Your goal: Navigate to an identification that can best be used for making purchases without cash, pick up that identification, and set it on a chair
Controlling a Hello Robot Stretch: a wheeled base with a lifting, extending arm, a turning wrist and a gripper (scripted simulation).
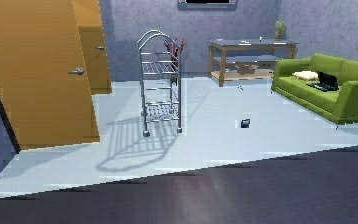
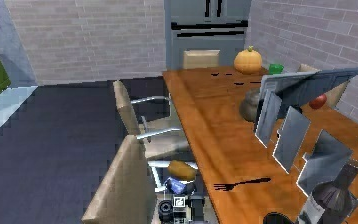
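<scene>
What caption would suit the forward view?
A silver wire rack stands between an orange wooden door and a green cushioned sofa.

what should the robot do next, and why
Probably drive forward toward the small dark thing on the floor near the green sofa: it might be the card, though too small to tell. A chair to set it on stands at the wooden table.
</scene>
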